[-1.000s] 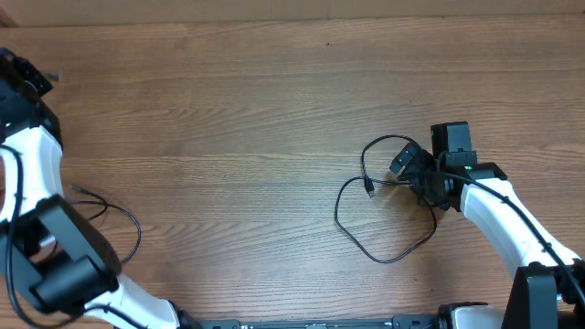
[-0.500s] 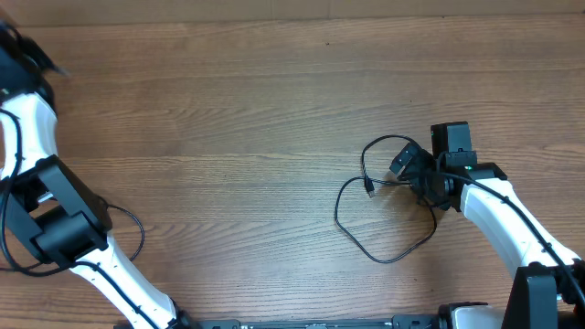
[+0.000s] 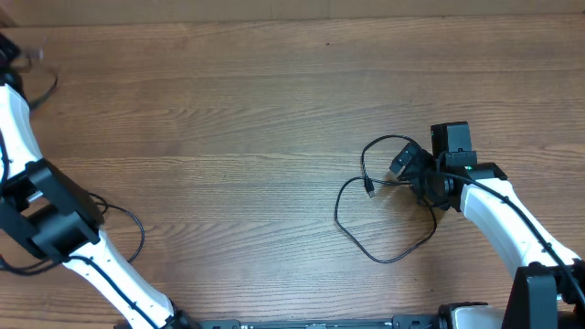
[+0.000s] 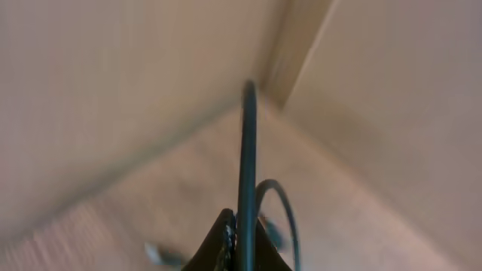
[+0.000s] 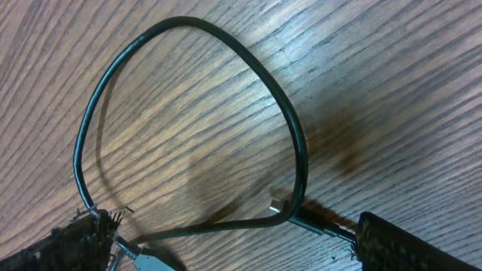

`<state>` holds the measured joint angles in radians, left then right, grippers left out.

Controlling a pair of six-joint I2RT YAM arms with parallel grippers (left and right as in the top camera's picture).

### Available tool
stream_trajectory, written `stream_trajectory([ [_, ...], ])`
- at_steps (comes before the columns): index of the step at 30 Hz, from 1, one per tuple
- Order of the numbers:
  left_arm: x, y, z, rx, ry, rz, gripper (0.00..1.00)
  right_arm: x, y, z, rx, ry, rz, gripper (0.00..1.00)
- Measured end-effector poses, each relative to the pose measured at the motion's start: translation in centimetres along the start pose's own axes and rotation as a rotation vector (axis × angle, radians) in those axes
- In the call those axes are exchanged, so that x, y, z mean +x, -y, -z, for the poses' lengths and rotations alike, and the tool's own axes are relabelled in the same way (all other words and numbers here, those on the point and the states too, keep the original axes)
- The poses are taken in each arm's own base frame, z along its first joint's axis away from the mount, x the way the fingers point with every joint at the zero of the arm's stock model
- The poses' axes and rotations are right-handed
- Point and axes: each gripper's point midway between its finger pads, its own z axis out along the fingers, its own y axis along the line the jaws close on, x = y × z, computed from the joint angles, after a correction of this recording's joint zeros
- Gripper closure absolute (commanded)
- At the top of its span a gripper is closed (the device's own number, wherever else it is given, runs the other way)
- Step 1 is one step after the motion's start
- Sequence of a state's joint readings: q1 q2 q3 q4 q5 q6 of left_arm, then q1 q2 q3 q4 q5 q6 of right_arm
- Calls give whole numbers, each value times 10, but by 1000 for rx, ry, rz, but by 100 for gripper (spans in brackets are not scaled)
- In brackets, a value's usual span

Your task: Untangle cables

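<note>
The right pincer [image 3: 409, 174] sits toward 3 o'clock on the wooden bench [image 3: 228, 137]. Its wrist view shows the jaws spread wide and released. The tangled cables [image 5: 303, 154] lie on the wood right at it, and one strand arcs from beside one finger round toward the other. Seen from overhead, a small loop arches toward the pincer's 11 o'clock and a larger loop sags toward its 7 o'clock. A plug tip [image 3: 368, 190] rests at its 9 o'clock.

The left pincer [image 4: 241, 245] is up in the far 10 o'clock corner, blurred. It is clenched on a lone cable [image 4: 247, 150] that rises straight from between its fingers. The left arm [image 3: 41, 224] covers the bench's 8 o'clock edge. A thin black strand [image 3: 140, 233] loops just beside it; cable or arm wire, I cannot tell.
</note>
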<state>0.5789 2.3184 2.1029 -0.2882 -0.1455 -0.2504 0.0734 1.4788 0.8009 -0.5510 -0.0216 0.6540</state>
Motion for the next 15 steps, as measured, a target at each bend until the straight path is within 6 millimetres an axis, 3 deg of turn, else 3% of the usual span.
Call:
stream_trajectory([
  [4,69,-19,-31,-52,-170,-10,96,0,0,0,0,-1,0,0],
  [7,103,-26,-43,-72,-247,-19,93,0,0,0,0,-1,0,0],
  [9,114,-28,-45,-80,-275,-23,75,0,0,0,0,-1,0,0],
  [10,116,-29,-46,-82,-280,-16,53,0,0,0,0,0,0,0],
  [13,116,-29,-45,-86,-283,-7,7,0,0,0,0,0,0,0],
  [15,121,-31,-43,-97,-303,-7,0,0,0,0,0,-1,0,0],
])
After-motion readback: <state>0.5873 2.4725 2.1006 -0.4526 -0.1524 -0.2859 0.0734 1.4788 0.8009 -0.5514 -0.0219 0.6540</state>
